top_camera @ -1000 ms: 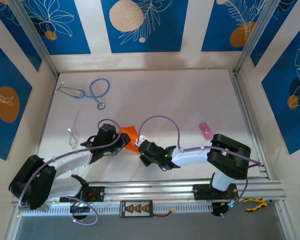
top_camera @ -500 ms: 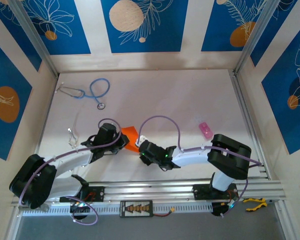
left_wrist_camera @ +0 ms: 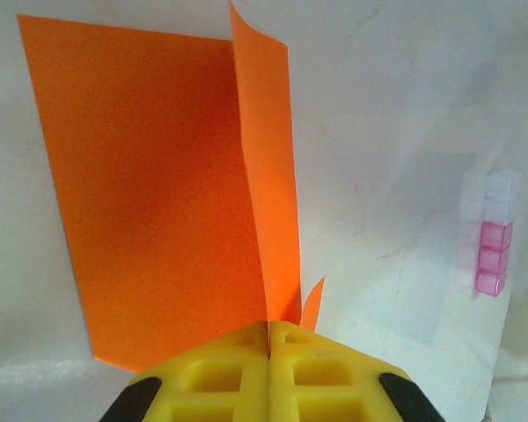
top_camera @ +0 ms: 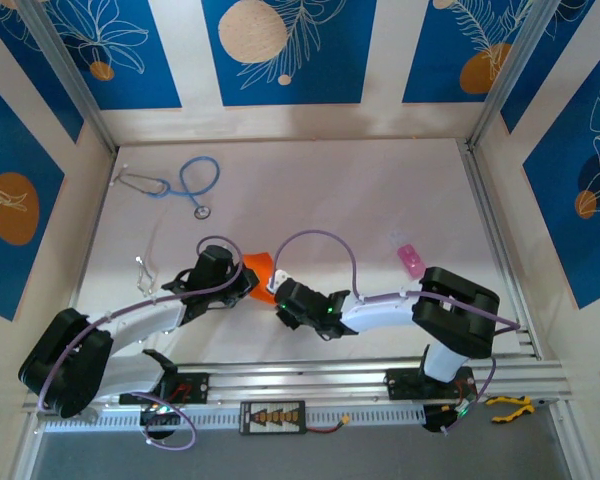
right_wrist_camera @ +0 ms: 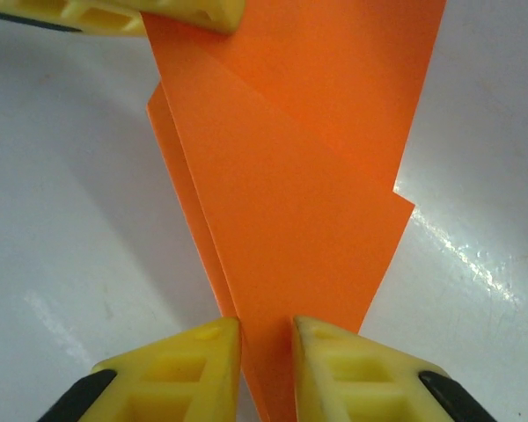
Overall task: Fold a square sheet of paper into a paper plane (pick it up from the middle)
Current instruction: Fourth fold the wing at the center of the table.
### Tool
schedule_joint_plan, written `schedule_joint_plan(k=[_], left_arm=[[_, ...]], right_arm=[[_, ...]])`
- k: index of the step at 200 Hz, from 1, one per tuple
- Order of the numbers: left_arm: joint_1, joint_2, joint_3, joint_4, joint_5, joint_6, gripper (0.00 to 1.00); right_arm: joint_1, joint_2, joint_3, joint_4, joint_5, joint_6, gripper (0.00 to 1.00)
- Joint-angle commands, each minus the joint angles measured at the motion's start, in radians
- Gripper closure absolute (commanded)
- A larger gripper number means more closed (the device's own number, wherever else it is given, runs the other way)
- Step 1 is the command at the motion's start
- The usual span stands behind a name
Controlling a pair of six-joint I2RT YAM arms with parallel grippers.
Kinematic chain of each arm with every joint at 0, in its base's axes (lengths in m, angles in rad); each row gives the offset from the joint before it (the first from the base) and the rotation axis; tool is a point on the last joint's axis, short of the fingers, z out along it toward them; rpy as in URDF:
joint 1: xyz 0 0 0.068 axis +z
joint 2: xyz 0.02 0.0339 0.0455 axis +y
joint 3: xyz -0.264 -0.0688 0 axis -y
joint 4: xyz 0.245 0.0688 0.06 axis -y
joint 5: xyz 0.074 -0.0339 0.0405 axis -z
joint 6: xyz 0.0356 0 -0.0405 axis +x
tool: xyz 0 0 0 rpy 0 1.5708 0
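Paper (left_wrist_camera: 158, 176), thin, orange and partly folded, sits between my 2 claws over the near middle of the tabletop (left_wrist_camera: 405, 105), 1 flap standing up. I judge it nearly weightless, floppy away from its creases, and easy to crumple or tear. My left claw (left_wrist_camera: 268, 330) is pinched together on a folded edge, my right claw (right_wrist_camera: 266, 330) stands slightly apart around the pointed end, and a stacked crease looks like the firmest hold.
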Motion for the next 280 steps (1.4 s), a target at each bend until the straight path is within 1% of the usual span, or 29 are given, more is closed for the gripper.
schedule_joint_plan(k=[1, 74, 140, 180, 192, 201, 216, 240, 254, 267, 280], left_arm=[[0.006, -0.004, 0.027, -0.005, 0.021, 0.005, 0.94], [0.006, -0.010, 0.028, -0.002, 0.022, 0.005, 0.95], [0.007, -0.009, 0.027, -0.002, 0.019, 0.002, 0.94], [0.007, -0.007, 0.024, 0.000, 0.018, 0.002, 0.94], [0.007, -0.008, 0.025, -0.002, 0.018, 0.002, 0.91], [0.007, -0.011, 0.025, -0.006, 0.016, 0.004, 0.86], [0.007, -0.018, 0.024, -0.012, 0.013, 0.005, 0.83], [0.007, -0.032, 0.019, -0.032, 0.002, 0.012, 0.71], [0.007, -0.040, 0.018, -0.038, -0.004, 0.012, 0.69], [0.008, -0.042, 0.014, -0.039, -0.007, 0.012, 0.67], [0.009, -0.040, 0.011, -0.038, -0.006, 0.012, 0.67]], right_arm=[[0.003, 0.023, 0.026, -0.006, 0.013, -0.030, 0.76], [0.005, 0.037, 0.030, -0.015, 0.027, -0.019, 0.77], [0.004, 0.030, 0.032, -0.022, 0.005, -0.008, 0.94], [-0.002, 0.027, 0.036, -0.056, -0.020, 0.032, 0.98], [-0.005, 0.023, 0.028, -0.052, -0.031, 0.044, 0.98], [-0.008, 0.019, 0.022, -0.047, -0.043, 0.053, 0.98], [-0.016, 0.009, 0.011, -0.039, -0.067, 0.066, 0.98], [-0.039, -0.012, -0.002, -0.033, -0.147, 0.092, 0.98], [-0.053, -0.020, -0.007, -0.027, -0.211, 0.099, 0.98], [-0.059, -0.026, -0.007, -0.025, -0.235, 0.108, 0.98], [-0.064, -0.031, -0.011, -0.024, -0.244, 0.113, 0.98]])
